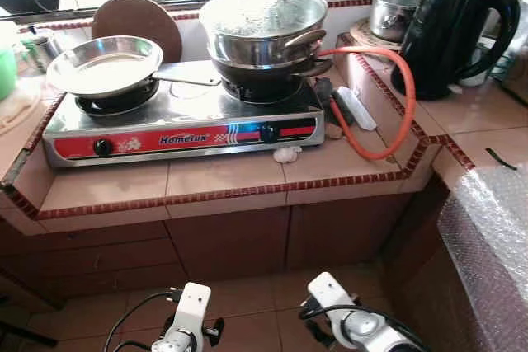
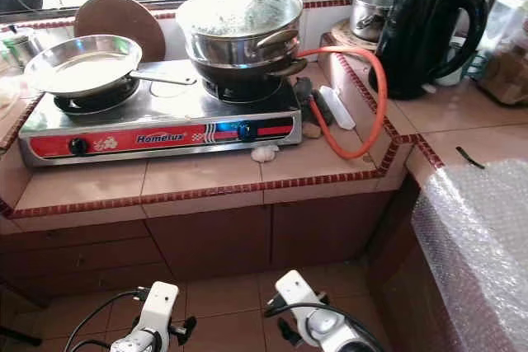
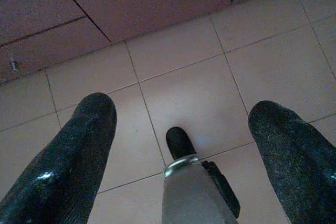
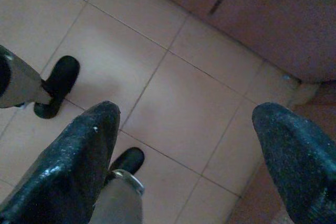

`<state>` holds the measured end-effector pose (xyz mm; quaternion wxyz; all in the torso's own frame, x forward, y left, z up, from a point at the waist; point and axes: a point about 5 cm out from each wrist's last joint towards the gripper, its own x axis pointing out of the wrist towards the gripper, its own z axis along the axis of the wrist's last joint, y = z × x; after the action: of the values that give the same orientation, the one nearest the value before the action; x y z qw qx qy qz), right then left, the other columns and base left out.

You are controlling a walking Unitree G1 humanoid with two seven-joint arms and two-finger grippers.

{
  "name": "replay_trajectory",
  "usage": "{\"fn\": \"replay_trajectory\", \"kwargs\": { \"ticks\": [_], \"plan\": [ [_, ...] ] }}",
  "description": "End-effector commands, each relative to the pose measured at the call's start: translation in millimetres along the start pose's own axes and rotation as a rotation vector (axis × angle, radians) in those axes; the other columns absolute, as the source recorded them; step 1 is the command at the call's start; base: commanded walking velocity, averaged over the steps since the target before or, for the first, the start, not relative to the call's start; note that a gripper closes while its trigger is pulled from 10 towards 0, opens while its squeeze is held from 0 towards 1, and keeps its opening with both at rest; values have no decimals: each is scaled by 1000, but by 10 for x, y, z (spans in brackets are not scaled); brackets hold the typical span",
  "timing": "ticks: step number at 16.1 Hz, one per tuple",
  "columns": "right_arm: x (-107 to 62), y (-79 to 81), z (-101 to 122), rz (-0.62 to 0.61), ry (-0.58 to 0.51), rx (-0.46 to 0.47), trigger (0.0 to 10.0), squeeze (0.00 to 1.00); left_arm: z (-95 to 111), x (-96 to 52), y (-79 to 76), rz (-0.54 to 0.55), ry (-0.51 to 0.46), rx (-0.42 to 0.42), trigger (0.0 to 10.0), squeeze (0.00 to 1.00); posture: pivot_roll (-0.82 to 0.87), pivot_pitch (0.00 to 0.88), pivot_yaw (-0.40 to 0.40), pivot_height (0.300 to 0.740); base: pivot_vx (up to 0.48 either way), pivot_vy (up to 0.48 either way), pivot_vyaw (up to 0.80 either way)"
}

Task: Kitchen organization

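Left eye view: the robot faces a tiled counter (image 1: 223, 183) carrying a 2-burner stove (image 1: 181, 121), a frying pan (image 1: 106, 63) on 1 burner, a lidded pot (image 1: 262, 26) on the other, and a black kettle (image 1: 454, 26) to the right. The left gripper (image 3: 178, 124) and right gripper (image 4: 184, 129) hang low over the floor, fingers spread, holding nothing. Nothing looks started; the next move likely calls for raising an arm toward the counter.

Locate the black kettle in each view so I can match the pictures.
Left eye view: the kettle stands at upper right on the raised counter, beside the orange hose.
Right eye view: upper right again, slightly nearer the centre, by the same hose loop.
Left wrist view: floor tiles and cabinet; no kettle.
Right wrist view: the same; no kettle.
Shared landmark: the stove.
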<state>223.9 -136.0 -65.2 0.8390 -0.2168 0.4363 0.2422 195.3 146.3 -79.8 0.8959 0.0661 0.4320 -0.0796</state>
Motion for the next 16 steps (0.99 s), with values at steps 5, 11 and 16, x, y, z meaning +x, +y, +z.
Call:
{"fn": "replay_trajectory", "kwargs": {
  "ticks": [5, 11, 16],
  "plan": [
    [9, 4, 78, 23, 2, -82, 10000, 0, -144, -33, 81, 38, 48, -22, 10000, 0, -111, 0, 5, 740, -240, 220, 0],
    [13, 27, 76, 30, 11, -89, 10000, 0, -222, -53, 84, 30, 70, 6, 10000, 0, -109, 0, 4, 740, -333, 314, 0],
    [19, 61, 93, 47, 6, -94, 10000, 0, -237, -65, 57, -33, 45, 1, 10000, 0, -112, 0, 11, 740, -193, 210, 0]
  ]
}}
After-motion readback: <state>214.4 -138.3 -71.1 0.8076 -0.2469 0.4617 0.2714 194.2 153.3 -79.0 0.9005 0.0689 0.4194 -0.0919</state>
